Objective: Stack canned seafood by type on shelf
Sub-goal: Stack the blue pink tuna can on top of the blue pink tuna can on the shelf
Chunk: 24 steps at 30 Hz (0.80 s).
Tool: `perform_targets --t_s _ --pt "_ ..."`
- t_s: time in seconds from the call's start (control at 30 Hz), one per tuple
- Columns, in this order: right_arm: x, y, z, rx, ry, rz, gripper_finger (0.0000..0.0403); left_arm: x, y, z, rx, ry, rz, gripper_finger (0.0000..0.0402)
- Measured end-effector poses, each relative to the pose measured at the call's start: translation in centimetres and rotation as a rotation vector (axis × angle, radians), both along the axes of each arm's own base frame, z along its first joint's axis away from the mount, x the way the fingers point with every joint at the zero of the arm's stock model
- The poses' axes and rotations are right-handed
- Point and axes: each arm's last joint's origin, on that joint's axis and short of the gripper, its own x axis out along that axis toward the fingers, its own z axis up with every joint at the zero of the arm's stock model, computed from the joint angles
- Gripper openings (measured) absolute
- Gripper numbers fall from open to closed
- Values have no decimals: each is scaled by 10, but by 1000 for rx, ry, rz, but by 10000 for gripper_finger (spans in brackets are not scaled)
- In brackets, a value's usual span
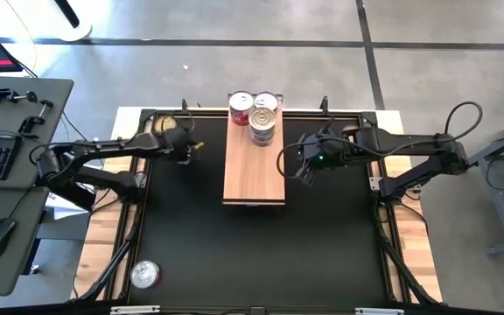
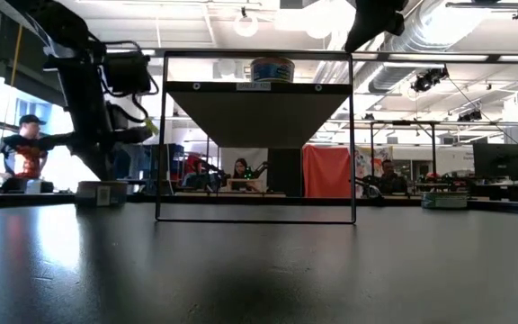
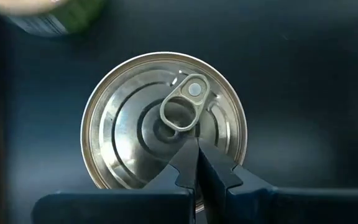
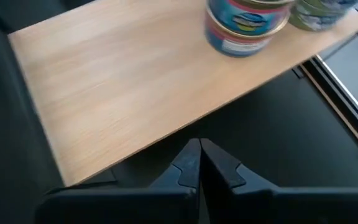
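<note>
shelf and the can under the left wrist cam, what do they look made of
Shelf: looks like light wood or a wood-look laminate, matte, with fine straight grain.
Can: metal lid, apparently steel or aluminium, shiny silver, with stamped rings and a pull tab.

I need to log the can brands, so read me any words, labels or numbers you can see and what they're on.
No text can be read.
Blue-labelled can on the shelf: print blurred.
Red-labelled can: too small.
Silver lid: no print shows.
White sticker on the shelf's front edge: too small.
</note>
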Motion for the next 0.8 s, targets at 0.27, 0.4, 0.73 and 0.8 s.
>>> perform_targets --t_s 0.27,0.4,0.73,0.8 --pt "-3 8 12 -34 -89 96 0 21 -60 -1 -63 -94 21 0" --pt "-9 11 24 -43 -165 134 0 24 -100 -1 -94 -140 -12 0" --pt "-24 40 36 87 -264 181 0 15 -197 -2 -307 -316 -233 0" --pt "-24 52 35 128 -269 191 0 11 -213 -2 -340 -336 -296 0"
